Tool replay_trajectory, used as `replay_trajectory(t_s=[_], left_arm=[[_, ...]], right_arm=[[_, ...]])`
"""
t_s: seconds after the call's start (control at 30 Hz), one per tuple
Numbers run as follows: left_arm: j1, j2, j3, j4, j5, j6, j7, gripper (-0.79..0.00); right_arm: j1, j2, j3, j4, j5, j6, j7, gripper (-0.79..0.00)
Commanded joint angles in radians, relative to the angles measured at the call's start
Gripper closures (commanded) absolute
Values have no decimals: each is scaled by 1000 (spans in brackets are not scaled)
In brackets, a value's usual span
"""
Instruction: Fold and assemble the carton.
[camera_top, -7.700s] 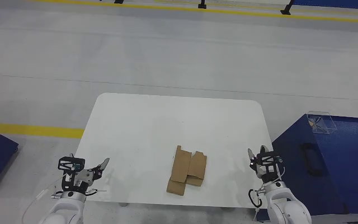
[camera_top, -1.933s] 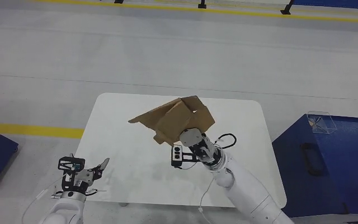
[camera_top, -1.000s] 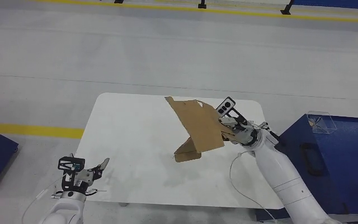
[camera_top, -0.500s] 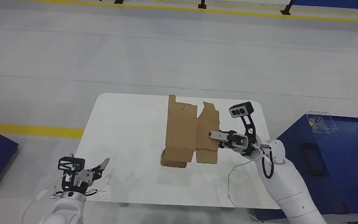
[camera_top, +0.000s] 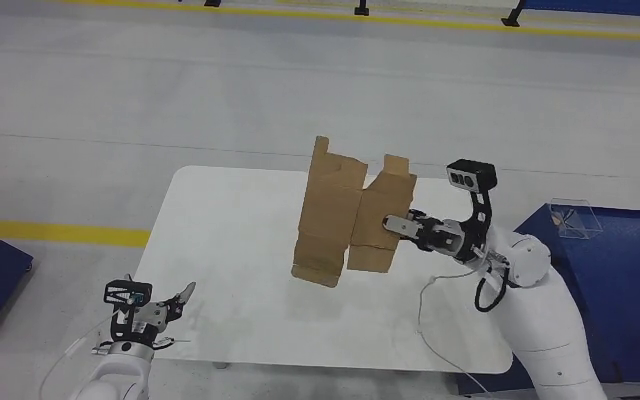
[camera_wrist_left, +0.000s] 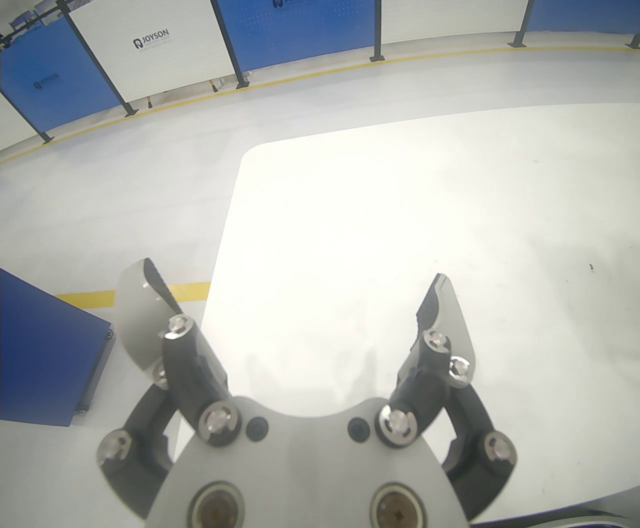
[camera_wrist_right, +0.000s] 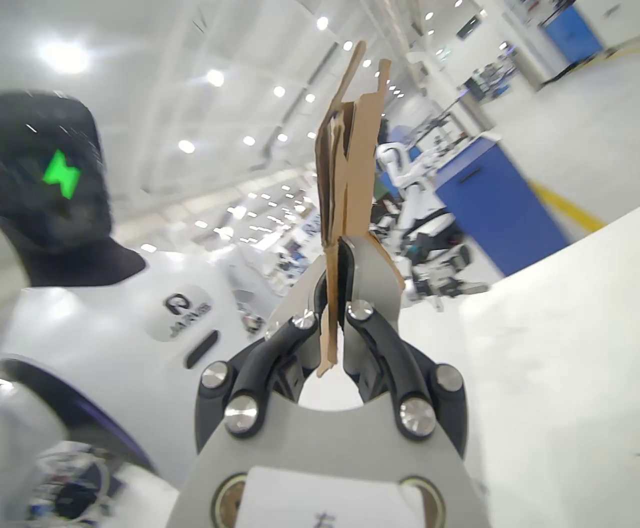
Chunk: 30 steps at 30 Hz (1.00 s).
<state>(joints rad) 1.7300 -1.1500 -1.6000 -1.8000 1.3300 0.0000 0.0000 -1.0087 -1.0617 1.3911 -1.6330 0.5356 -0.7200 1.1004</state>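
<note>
Overhead, the right gripper (camera_top: 393, 222) is clenched on one edge of the flattened carton (camera_top: 340, 225) and holds it raised over the middle of the white surface (camera_top: 220, 240), panels facing the camera and flaps uneven at both ends. The left gripper (camera_top: 158, 295) sits released at the near left corner of the surface.

In the left wrist view, the left gripper (camera_wrist_left: 292, 272) has its fingers spread wide over the bare surface (camera_wrist_left: 400, 200).

In the right wrist view, the right gripper (camera_wrist_right: 336, 255) pinches the carton (camera_wrist_right: 350, 165), which is seen edge-on with its layers and flaps standing apart beyond the fingers.
</note>
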Motion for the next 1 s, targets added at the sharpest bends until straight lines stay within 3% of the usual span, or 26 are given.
replay_trajectory(t_s=[0.0, 0.2, 0.4, 0.97], left_arm=[[0, 0, 0, 0, 0, 0, 0, -785], [0, 0, 0, 0, 0, 0, 0, -785], [0, 0, 0, 0, 0, 0, 0, -785], [0, 0, 0, 0, 0, 0, 0, -785]], right_arm=[[-26, 6, 54, -63, -68, -74, -74, 0], [-84, 27, 212, -214, -431, -292, -297, 0], [-145, 14, 296, -359, -692, -292, -480, 0], [-303, -13, 366, -618, -1782, -288, -1140, 0]])
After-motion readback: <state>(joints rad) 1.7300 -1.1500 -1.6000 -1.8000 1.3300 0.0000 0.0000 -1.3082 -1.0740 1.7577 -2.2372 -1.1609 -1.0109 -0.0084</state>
